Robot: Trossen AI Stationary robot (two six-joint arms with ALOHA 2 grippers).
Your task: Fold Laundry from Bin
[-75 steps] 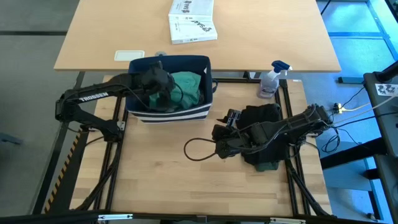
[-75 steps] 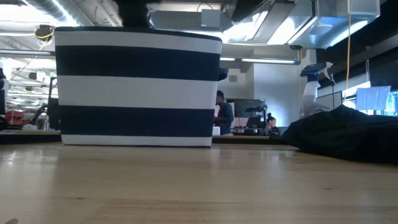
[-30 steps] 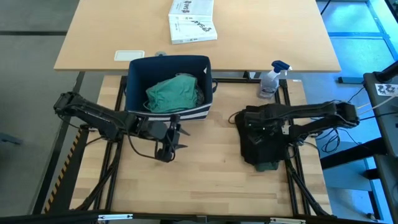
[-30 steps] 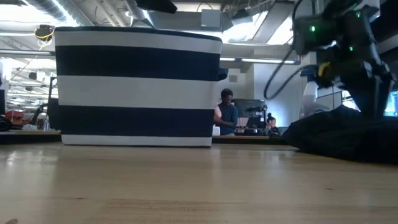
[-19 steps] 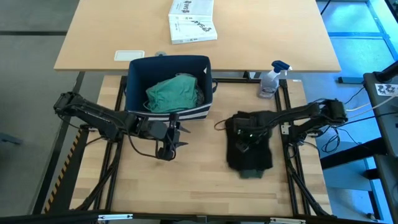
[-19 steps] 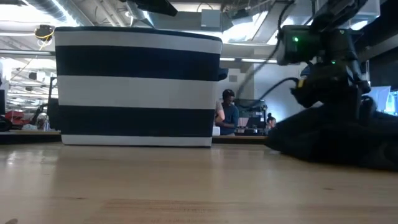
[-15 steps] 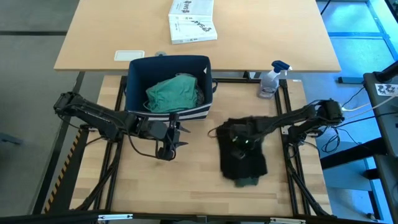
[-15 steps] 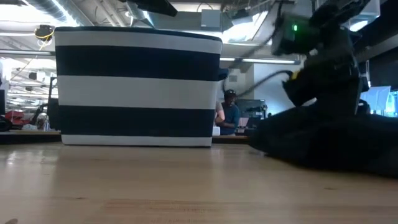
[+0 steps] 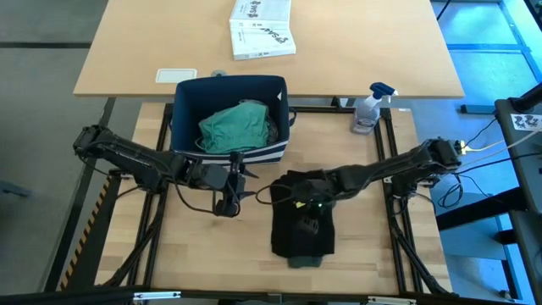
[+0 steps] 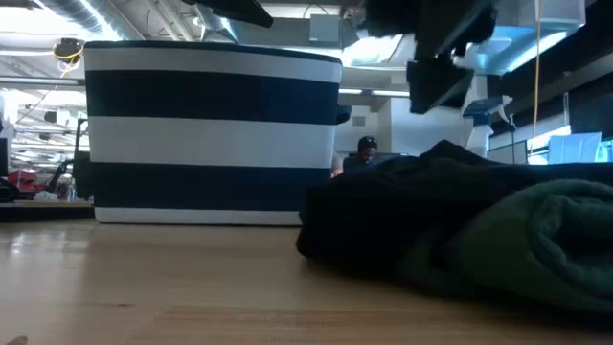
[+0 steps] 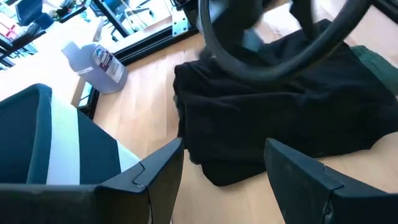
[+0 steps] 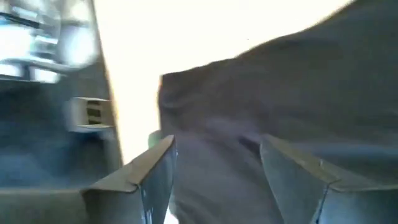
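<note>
The navy bin (image 9: 224,154) with white stripes stands at the far middle of the table and holds a teal piece (image 9: 237,127). It also fills the left of the low view as the bin (image 10: 211,134). A pile of black laundry (image 9: 305,227) lies at the table's middle, with an olive-green piece (image 10: 536,240) at its near end. My right gripper (image 9: 295,200) reaches in from the right over the pile's far part, fingers apart (image 12: 217,140). My left gripper (image 9: 226,203) hangs open in front of the bin, left of the pile (image 11: 280,106). My right gripper has its open fingers over the black pile's far part (image 9: 292,182), slanting down from the table's right. The arm covers that spot in the high view and the wrist view is blurred, so I cannot tell whether cloth lies between the fingers. The pile rests on the table.
A spray bottle (image 9: 368,110) stands at the far right. Beyond the work table, on a second tabletop, lie a white printed box (image 9: 262,27) and a small card (image 9: 175,75). Bare wood shows at the near left and near right.
My right gripper has swept from the right side toward the table's left and near edge, turning as it went. The black pile has slid along the table with it, from the right side to the middle. In the low view the pile now fills the right foreground.
</note>
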